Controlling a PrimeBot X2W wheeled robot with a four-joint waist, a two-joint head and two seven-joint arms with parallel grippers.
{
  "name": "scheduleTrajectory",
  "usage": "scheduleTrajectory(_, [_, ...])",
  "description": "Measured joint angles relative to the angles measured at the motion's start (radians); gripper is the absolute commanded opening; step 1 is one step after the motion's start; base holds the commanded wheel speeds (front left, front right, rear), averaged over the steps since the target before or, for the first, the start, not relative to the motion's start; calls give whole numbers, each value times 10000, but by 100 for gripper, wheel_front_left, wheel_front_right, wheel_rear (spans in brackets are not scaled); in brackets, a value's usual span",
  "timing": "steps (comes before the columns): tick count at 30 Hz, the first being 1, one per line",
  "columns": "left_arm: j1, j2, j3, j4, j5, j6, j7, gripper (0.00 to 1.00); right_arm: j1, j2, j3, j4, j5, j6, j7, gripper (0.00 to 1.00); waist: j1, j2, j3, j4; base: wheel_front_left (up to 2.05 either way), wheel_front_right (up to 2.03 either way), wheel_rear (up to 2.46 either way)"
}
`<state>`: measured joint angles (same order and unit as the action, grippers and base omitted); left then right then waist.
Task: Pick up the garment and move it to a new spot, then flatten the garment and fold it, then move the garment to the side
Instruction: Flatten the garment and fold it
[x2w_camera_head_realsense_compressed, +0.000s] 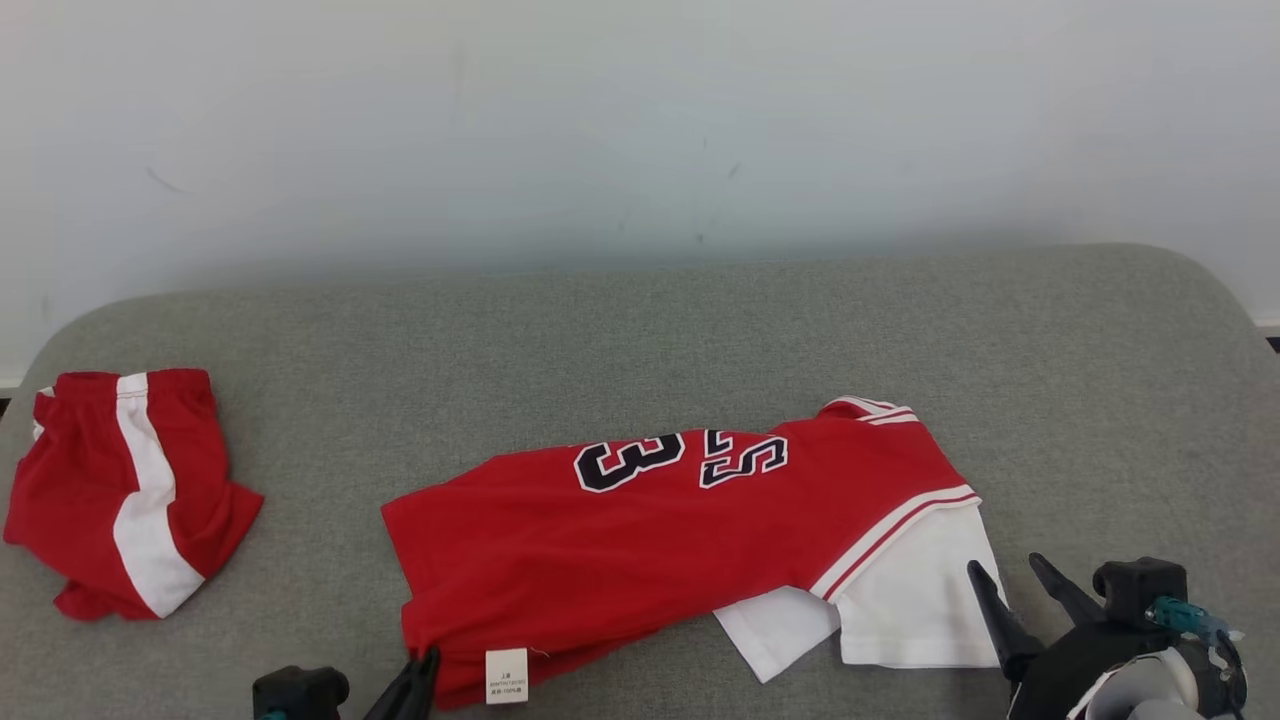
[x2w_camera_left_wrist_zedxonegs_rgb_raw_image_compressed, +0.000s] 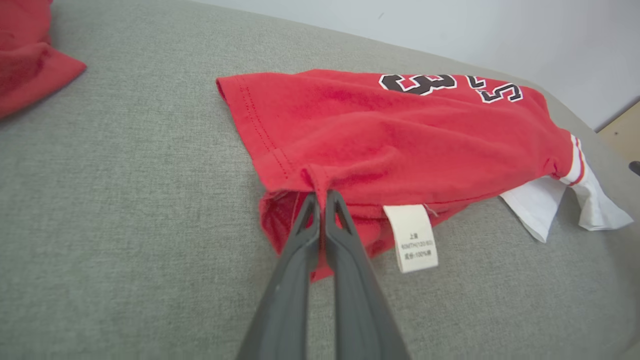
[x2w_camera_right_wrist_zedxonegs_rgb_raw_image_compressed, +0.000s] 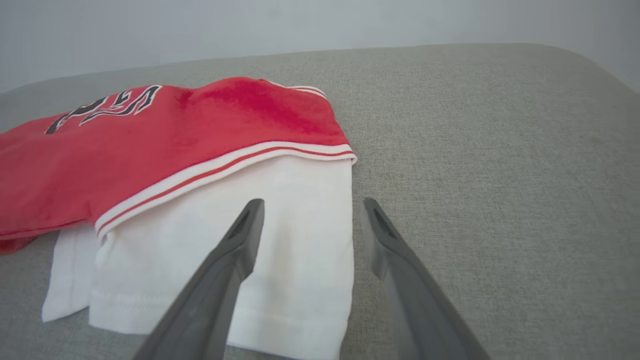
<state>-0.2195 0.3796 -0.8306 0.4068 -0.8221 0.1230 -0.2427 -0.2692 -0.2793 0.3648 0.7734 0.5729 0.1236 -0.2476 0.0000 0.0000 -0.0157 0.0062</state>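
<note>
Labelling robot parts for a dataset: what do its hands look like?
Both the left hand and right hand have two long, dark grey, tapering fingers with slotted tips. The right sits on a black body with a teal fitting and pale forearm.

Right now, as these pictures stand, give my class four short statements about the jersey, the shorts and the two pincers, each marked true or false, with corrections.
1. The left pincer is shut on the hem of the red jersey. True.
2. The right pincer is clamped on the white sleeve. False: its jaws stand open, gripping nothing.
3. The red shorts lie on top of the jersey. False: they lie apart from it, to the robot's left.
4. A white label hangs at the hem beside the left pincer. True.
</note>
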Motion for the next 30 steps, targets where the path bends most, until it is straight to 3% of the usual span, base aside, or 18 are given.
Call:
scheduleTrajectory(9, [62, -69, -105, -65, 105, 2, 0, 0, 844, -151, 115, 117, 245, 10, 738, 100, 0, 1, 128, -20, 0, 0, 0])
scheduleTrajectory(20, [-60, -50, -19, -73, 403, 10, 0, 0, 763, -142, 167, -13, 314, -105, 1544, 98, 1, 0, 256, 117, 0, 0, 0])
scheduleTrajectory(21, [-89, -44, -10, -73, 403, 10, 0, 0, 752, -132, 196, -29, 313, -105, 1607, 41, 1, 0, 260, 137, 0, 0, 0])
scheduleTrajectory(22, [-101, -40, 0, -71, 403, 10, 0, 0, 746, -128, 203, -40, 313, -107, 1645, 16, 1, 0, 263, 151, 0, 0, 0])
scheduleTrajectory(23, [-101, -42, 0, -67, 403, 10, 0, 0, 743, -128, 215, -65, 313, -107, 1691, 0, 2, 0, 265, 164, 0, 0, 0])
scheduleTrajectory(29, [-100, -46, 8, -58, 416, 10, 0, 0, 730, -115, 242, -230, 316, -107, 1935, 0, 1, 0, 264, 228, 0, 0, 0])
scheduleTrajectory(30, [-101, -46, 13, -58, 420, 12, 2, 13, 733, -148, 224, -244, 328, -107, 1950, 0, 1, 1, 264, 244, 0, 0, 0])
